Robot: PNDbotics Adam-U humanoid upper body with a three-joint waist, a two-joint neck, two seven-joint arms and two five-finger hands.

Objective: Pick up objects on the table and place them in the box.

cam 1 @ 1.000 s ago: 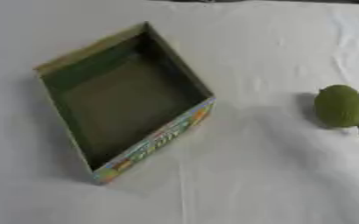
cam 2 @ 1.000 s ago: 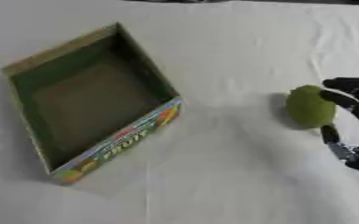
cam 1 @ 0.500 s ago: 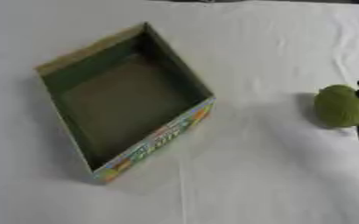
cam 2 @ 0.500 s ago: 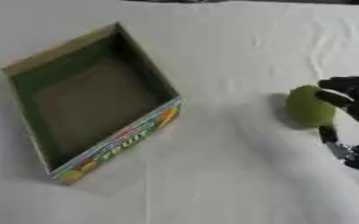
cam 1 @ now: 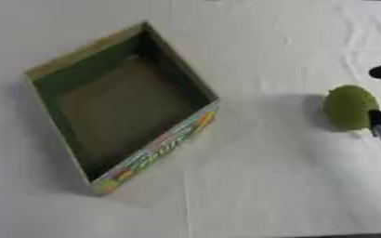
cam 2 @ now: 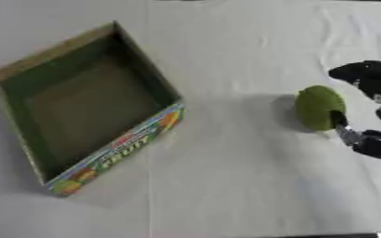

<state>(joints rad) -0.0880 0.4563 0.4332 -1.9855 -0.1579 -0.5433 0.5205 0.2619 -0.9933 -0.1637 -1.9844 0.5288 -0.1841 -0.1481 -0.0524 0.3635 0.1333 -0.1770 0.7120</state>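
Right hand: the right hand (cam 2: 371, 111) sits at the right edge of the surface, fingers held open, clear of the green fruit, and the thumb tip against its near side, not clamped on it.
Left hand: not in either view.
Green fruit: a rounded green fruit (cam 2: 319, 107), perhaps an avocado or a lime, resting on the cloth near the right edge, well apart from the box.
Step in hand: the grasp is not yet set and the fruit appears not yet lifted.
Next move: likely grip it, raise it, carry it leftward over the box wall, and release above the bare floor inside.
Box: an open cardboard fruit box (cam 2: 112, 151) with green inner walls, turned cornerwise toward the left edge, nothing in it.
Surface: a white cloth (cam 2: 226, 186), lightly creased, covers the surface.
Room: nothing of the room shows beyond the cloth.
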